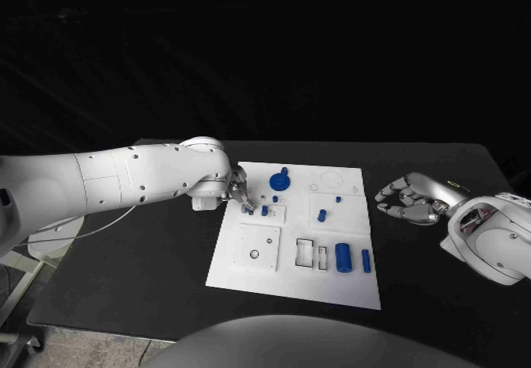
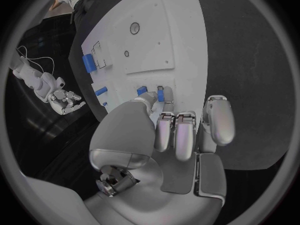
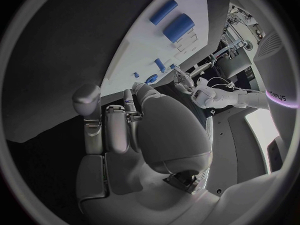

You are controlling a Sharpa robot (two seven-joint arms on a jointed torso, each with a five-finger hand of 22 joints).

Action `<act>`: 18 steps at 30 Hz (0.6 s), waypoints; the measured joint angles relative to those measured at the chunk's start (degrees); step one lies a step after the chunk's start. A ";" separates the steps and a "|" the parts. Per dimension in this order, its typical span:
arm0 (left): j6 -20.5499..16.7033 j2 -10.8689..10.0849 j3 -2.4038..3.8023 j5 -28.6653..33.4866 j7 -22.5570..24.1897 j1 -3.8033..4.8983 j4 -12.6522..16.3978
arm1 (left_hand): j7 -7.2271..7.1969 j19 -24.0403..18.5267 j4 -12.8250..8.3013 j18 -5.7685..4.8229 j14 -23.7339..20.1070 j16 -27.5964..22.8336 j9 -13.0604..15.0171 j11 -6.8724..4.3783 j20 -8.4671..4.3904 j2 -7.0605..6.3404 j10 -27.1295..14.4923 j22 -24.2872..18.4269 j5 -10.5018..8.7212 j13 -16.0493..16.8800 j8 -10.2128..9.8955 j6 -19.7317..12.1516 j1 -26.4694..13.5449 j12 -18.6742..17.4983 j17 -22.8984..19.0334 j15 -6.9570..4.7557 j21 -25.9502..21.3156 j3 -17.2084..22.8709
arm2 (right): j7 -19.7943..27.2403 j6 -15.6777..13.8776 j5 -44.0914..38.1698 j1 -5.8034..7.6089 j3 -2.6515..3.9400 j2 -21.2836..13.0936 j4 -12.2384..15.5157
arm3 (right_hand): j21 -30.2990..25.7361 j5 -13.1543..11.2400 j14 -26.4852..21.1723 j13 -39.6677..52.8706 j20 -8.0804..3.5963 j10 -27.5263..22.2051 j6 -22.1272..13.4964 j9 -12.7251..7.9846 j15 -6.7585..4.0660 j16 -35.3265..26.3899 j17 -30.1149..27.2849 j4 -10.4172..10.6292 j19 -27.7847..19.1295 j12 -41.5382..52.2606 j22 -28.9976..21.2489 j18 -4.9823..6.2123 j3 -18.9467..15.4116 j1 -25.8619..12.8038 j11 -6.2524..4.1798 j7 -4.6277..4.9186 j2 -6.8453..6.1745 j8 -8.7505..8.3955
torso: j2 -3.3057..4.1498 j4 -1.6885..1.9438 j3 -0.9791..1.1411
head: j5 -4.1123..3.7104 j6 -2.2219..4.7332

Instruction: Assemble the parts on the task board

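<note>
Silver left robot hand (image 1: 237,192) reaches over the white task board's (image 1: 249,268) left edge, fingertips at small blue parts (image 1: 265,209); whether it grips one, I cannot tell. Right robot hand (image 1: 407,201) hovers beside the board, curled, empty, above the black worktop (image 1: 133,268).

We see a matt black table (image 1: 443,165) carrying a smooth white task board (image 1: 249,272) with blue plastic-looking parts (image 1: 343,257), while both hands (image 1: 412,199) have glossy silver, metallic-looking fingers (image 2: 185,135) on smooth white arms (image 1: 133,176).
</note>
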 measured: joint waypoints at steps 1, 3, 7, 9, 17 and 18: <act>0.01 0.00 -0.01 -0.01 -0.02 -0.01 0.03 | 0.00 0.00 0.00 0.01 0.00 0.00 0.03 0.00 0.00 0.00 0.00 0.00 0.00 0.00 0.01 0.00 0.00 0.00 0.00 0.00 0.00 0.00 | 0.00 0.03 0.07 -0.01 0.00 0.00 0.00 | 0.00 0.00 0.00 0.00 0.00 0.00 0.00 0.00 0.00 0.00 0.00 0.00 0.00 -0.12 0.00 0.00 0.00 0.00 0.00 0.00 0.00 0.00 | 0.00 -0.01 0.00 | 0.01 0.00; 0.04 0.00 -0.02 -0.03 -0.04 -0.04 0.07 | 0.00 0.00 0.00 0.01 0.00 0.00 0.03 0.00 0.00 -0.01 0.00 0.00 0.00 0.00 0.01 0.00 0.01 0.00 0.00 0.00 0.00 0.00 | -0.01 0.07 0.14 -0.03 0.00 -0.02 0.00 | 0.00 0.00 0.00 0.00 0.00 0.00 0.00 0.00 0.00 0.00 0.00 0.00 0.00 -0.17 0.00 0.00 0.00 0.00 0.00 0.00 0.00 0.00 | 0.00 -0.01 0.01 | 0.01 0.00; 0.11 -0.09 -0.05 -0.06 -0.07 -0.09 0.20 | 0.01 0.00 -0.02 0.86 0.00 0.00 0.02 0.00 0.00 -0.23 0.00 0.00 0.00 0.00 0.01 0.00 0.23 0.00 0.00 0.00 0.00 0.34 | -0.05 0.20 0.28 -0.04 0.00 -0.04 -0.01 | 0.00 0.00 0.00 -0.01 0.00 0.00 0.00 0.00 0.00 -0.30 0.00 0.00 0.00 -0.18 -0.04 0.00 0.00 0.00 0.00 0.00 0.00 0.00 | 0.00 -0.01 0.03 | 0.01 0.00; 0.13 -0.18 -0.06 -0.06 -0.08 -0.12 0.28 | 0.01 0.00 -0.02 0.86 0.00 0.00 0.01 0.00 0.00 -0.23 0.00 0.00 0.00 0.00 0.00 -0.01 0.23 0.00 -0.01 0.00 0.00 0.33 | -0.06 0.25 0.35 -0.05 0.00 -0.04 -0.04 | 0.00 0.00 0.00 -0.03 0.00 0.00 0.00 0.00 0.00 -0.35 0.00 0.00 0.00 -0.18 -0.06 0.00 0.00 0.00 0.00 0.00 0.00 0.00 | 0.00 -0.01 0.03 | 0.01 0.00; 0.32 -0.45 -0.10 -0.14 -0.11 -0.16 0.82 | 0.01 0.00 -0.40 0.86 0.00 0.00 0.12 0.00 0.00 -0.52 0.00 -0.01 -0.01 0.00 -0.01 -0.01 -0.06 -0.32 -0.01 0.00 -0.35 1.19 | -0.14 0.46 0.56 -0.10 0.00 0.03 -0.14 | -0.28 0.00 0.00 -0.05 0.00 0.00 0.00 0.00 0.00 -0.35 0.00 0.00 0.00 -0.17 -0.06 0.00 0.00 0.00 0.00 0.00 0.00 0.00 | 0.00 0.01 0.02 | 0.01 0.00; 0.34 -0.49 -0.10 -0.16 -0.12 -0.16 0.91 | 0.01 0.00 -0.48 0.86 0.00 0.00 0.12 0.00 0.00 -0.53 0.00 -0.01 -0.03 0.00 -0.01 -0.01 -0.05 -0.31 -0.01 0.00 -0.35 1.38 | -0.16 0.49 0.58 -0.11 0.00 0.03 -0.15 | -0.28 0.00 0.00 -0.05 0.00 0.00 0.00 0.00 0.00 -0.35 0.00 0.00 0.00 -0.17 -0.11 0.00 0.00 0.00 0.00 0.00 0.00 0.00 | 0.00 0.01 0.01 | 0.01 0.00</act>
